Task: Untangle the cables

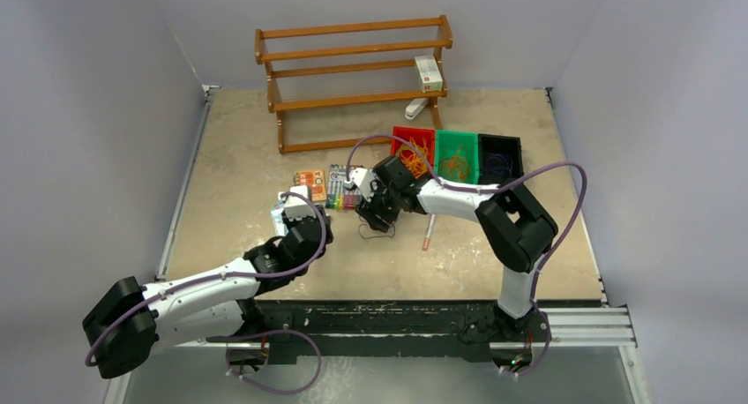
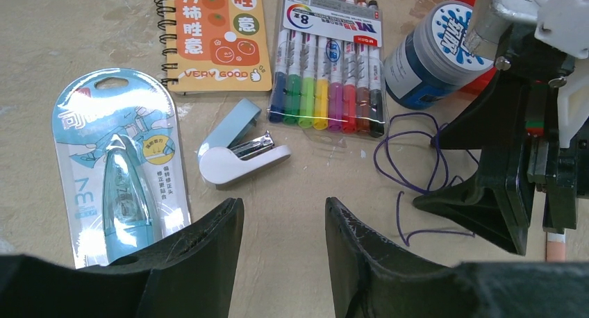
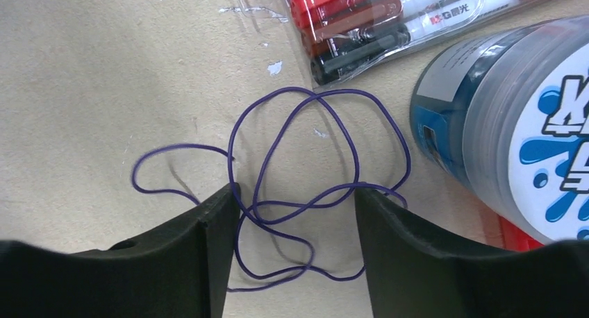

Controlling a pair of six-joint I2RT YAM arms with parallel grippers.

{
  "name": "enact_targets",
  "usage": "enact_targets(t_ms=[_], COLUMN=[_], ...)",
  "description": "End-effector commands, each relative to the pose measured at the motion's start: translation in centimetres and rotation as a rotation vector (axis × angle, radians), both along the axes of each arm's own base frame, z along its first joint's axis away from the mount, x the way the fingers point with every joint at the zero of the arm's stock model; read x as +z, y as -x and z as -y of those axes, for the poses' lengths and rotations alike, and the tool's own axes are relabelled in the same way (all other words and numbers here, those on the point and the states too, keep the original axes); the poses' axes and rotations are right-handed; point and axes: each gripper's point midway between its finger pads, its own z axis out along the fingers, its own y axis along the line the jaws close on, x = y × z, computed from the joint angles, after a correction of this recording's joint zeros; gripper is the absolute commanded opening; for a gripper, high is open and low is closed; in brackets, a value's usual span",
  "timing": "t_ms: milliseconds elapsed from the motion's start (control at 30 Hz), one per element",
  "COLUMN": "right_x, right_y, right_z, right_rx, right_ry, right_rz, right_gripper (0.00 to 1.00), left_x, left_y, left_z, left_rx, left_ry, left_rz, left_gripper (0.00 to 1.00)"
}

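Right wrist view: the right gripper (image 3: 297, 193) is open wide, with nothing clamped. Its two black fingers (image 3: 208, 255) are set down astride a purple cable (image 3: 299, 204), and strands run up to the inner edge of each finger. Whether they actually touch cannot be told.

In the left wrist view, the left gripper (image 2: 283, 205) is likewise open and holds nothing. It is held over bare table (image 2: 305, 186), with a stapler (image 2: 239, 151) just above it in the frame.

In the top view, the right arm (image 1: 516, 228) is raised at the elbow at right of centre. Its forearm is extended leftward to mid-table, and the gripper is pointed downward. The left arm (image 1: 203, 294) is stretched low from the lower left toward the centre.

The purple cable is laid flat on the table as several loose, overlapping loops, with one tail trailing to the left of the right wrist frame. It is located just below a marker pack (image 3: 361, 19) and beside a blue jar (image 3: 500, 123).

More loops are seen at upper right of centre in the top view. Yellow-orange ones are in a red bin (image 1: 413, 130), orange ones in a green bin (image 1: 457, 133) and dark ones in a black bin (image 1: 500, 138).
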Motion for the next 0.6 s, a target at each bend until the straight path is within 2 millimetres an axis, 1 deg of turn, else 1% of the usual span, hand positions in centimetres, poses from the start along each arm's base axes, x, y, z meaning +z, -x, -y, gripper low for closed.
enact_targets(t_ms=[0, 100, 167, 267, 333, 367, 467, 567], right_x=[0.4, 0.1, 0.3, 1.1, 2.2, 3.0, 5.8, 8.9], right_y=[-0.4, -0.3, -0.2, 0.3, 0.3, 0.2, -0.3, -1.1], right_z=[-0.9, -0.7, -0.8, -1.0, -1.2, -1.2, -1.0, 0.3], right_rx=[-0.002, -0.004, -0.005, -0.011, -0.032, -0.044, -0.09, -0.157], right_ry=[-0.011, -0.002, -0.008, -0.04, -0.075, -0.096, -0.158, -0.202], right_rz=[-0.003, -0.013, -0.016, -0.03, -0.019, -0.005, 0.031, 0.061], right_gripper=[0.56, 0.39, 0.3, 0.13, 0.03, 0.0, 0.0, 0.0], left_x=[2.1, 2.0, 2.1, 2.0, 2.1, 2.1, 2.1, 2.1], left_y=[-0.9, -0.9, -0.9, -0.9, -1.0, -1.0, -0.9, -0.9], left_z=[0.2, 0.1, 0.1, 0.1, 0.0, 0.0, 0.0, -0.2], left_rx=[0.024, 0.027, 0.028, 0.03, 0.032, 0.033, 0.033, 0.037], left_ry=[0.022, 0.016, 0.016, 0.014, 0.015, 0.014, 0.012, 0.008], left_rz=[0.046, 0.043, 0.045, 0.044, 0.046, 0.046, 0.047, 0.05], left_gripper=[0.46, 0.46, 0.46, 0.46, 0.46, 0.46, 0.46, 0.46])
